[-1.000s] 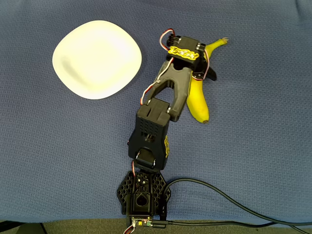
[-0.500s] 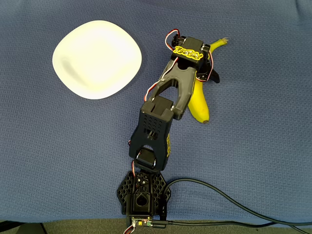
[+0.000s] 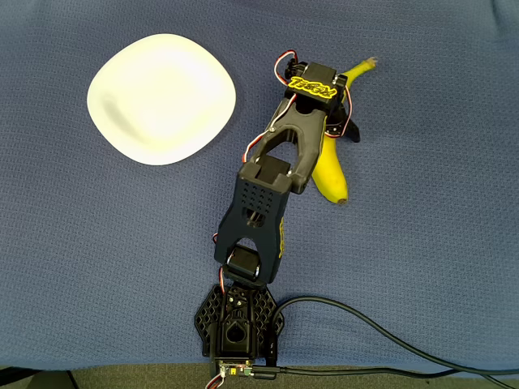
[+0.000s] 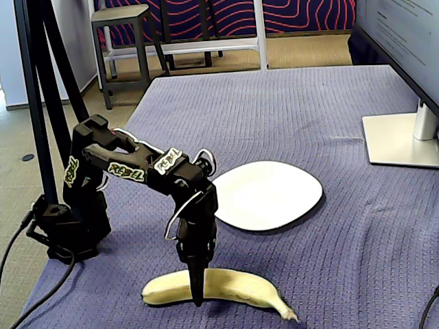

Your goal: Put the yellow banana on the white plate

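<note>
Blue woven cloth covers table. Black two-finger gripper (image 4: pixel 197 291) w/ jaws part open at curved yellow banana (image 4: pixel 223 286) at bottom centre of fixed view; glossy white rounded-square plate (image 4: pixel 267 194) lies mid-frame. Risk: smooth skin could slip during lift.

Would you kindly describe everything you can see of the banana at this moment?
The banana is a single curved, smooth bright-yellow fruit with a pale stem end and a small dark tip. It lies flat on the blue cloth, apart from the white plate. The gripper stands upright over its middle, with a finger down in front of it; whether the banana is clamped cannot be told.
</note>
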Robot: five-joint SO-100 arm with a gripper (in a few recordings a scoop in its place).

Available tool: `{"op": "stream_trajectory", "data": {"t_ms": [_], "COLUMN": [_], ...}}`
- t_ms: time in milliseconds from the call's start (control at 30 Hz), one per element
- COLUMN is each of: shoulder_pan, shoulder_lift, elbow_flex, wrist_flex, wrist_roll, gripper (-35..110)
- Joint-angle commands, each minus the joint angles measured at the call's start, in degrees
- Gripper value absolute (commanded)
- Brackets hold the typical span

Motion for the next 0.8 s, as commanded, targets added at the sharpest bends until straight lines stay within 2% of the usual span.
{"op": "stream_trajectory", "data": {"t_ms": [0,233,433,767], "shoulder_pan": [1.9,3.7,3.5,1.9], "shoulder_lift": [-0.3,-0.4,1.1,5.1], "elbow_flex": [-2.5,-1.8,-0.6,0.3], "wrist_flex": [-1.3,-3.6,-4.9,-3.5], "wrist_roll": [-0.5,-1.9,-4.3,-4.0], "gripper": [35,24,1,0]}}
